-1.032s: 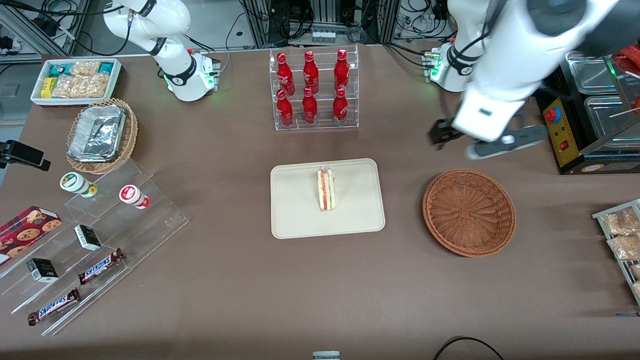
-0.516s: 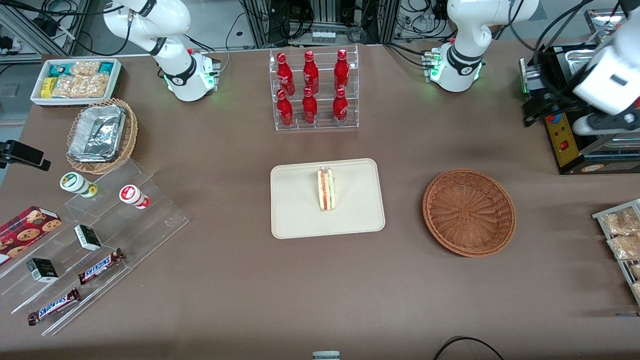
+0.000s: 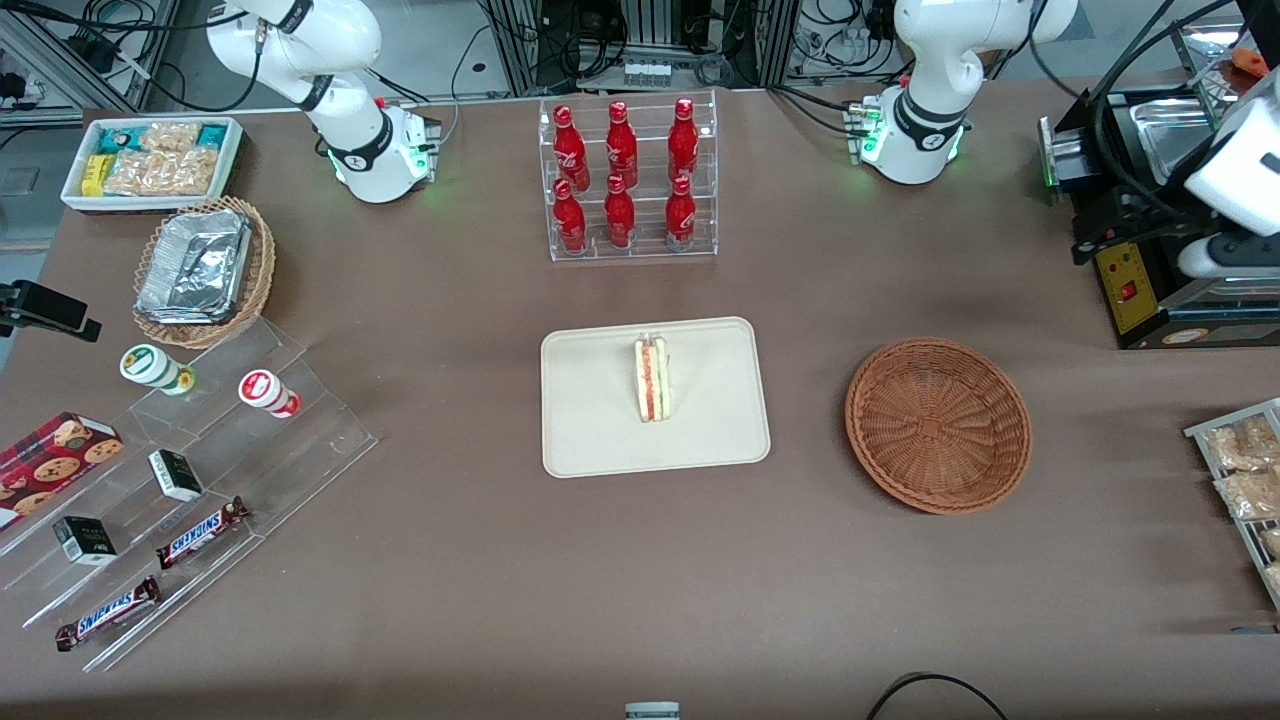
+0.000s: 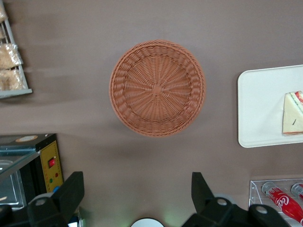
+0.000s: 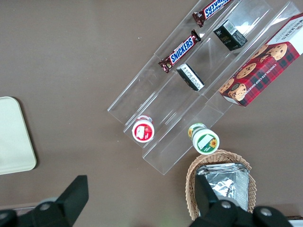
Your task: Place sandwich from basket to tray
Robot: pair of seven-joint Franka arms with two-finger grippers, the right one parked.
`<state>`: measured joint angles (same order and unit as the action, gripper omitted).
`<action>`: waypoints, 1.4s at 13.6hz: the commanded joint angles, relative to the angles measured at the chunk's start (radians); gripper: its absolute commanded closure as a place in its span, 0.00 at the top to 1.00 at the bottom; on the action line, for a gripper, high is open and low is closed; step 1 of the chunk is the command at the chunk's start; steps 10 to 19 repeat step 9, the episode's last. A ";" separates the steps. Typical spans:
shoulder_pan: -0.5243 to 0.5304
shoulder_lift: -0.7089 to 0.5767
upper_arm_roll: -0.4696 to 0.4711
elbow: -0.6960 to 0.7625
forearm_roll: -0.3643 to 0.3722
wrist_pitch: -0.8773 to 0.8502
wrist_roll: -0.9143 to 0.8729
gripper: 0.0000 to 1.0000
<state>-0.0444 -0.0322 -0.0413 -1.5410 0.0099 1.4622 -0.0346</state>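
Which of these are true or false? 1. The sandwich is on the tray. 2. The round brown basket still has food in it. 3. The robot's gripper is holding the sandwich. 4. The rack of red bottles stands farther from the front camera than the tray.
1. True. The sandwich rests on the tray.
2. False. The basket holds nothing.
3. False. The gripper is open and holds nothing, up above the table at the working arm's end, well clear of the sandwich.
4. True. The bottle rack stands farther from the front camera than the tray.
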 commanded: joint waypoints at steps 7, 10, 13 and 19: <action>0.014 0.021 0.006 0.065 0.008 -0.008 0.028 1.00; 0.012 0.021 0.006 0.065 0.010 -0.008 0.027 1.00; 0.012 0.021 0.006 0.065 0.010 -0.008 0.027 1.00; 0.012 0.021 0.006 0.065 0.010 -0.008 0.027 1.00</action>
